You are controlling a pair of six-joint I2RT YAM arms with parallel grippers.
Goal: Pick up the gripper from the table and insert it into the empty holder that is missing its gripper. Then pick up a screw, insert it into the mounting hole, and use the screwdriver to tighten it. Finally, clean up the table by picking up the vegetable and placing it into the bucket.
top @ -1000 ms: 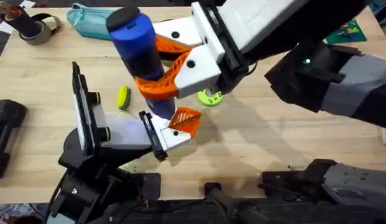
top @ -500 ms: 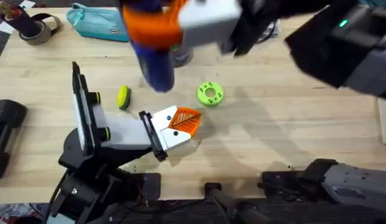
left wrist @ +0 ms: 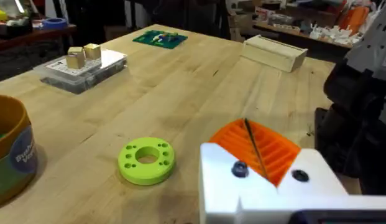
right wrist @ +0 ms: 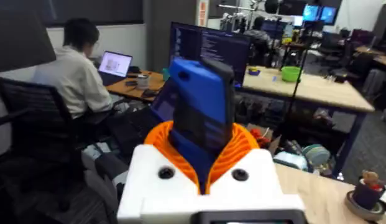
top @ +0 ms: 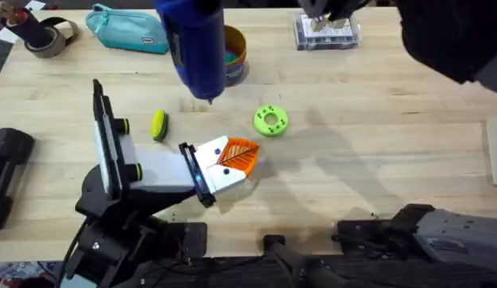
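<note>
- My right tool (right wrist: 208, 168) is clamped on the blue screwdriver (top: 196, 44); from my right wrist I see its two orange ribbed fingers (right wrist: 165, 140) pressed against the blue body on either side.
- From overhead the screwdriver hangs high above the far part of the bench (top: 376, 144), tip pointing down, and its top is cut off by the edge of the view. The arm behind it is a dark blur at the far right corner.
- The screwdriver covers part of the bucket (top: 234, 54), which stands on the bench behind it; a strip of its rim and wall shows.
- My left tool (top: 228, 164) lies low over the near bench. Its white holder (top: 220, 178) carries two orange fingers (top: 240, 154), shut together.
- From my left wrist I see the same orange fingers (left wrist: 258, 146) with two dark screw heads in the white block in front of them. This tool is closed.
- The vegetable (top: 158, 125) lies on the bench to the left of the screwdriver tip, beside my left arm's black plate.
- A lime-green disc (top: 270, 121) with holes lies just beyond the orange fingers, apart from them.
- A clear box (top: 326, 30) sits at the far edge, its top cut off, and a teal pouch (top: 124, 30) lies at the far left.
</note>
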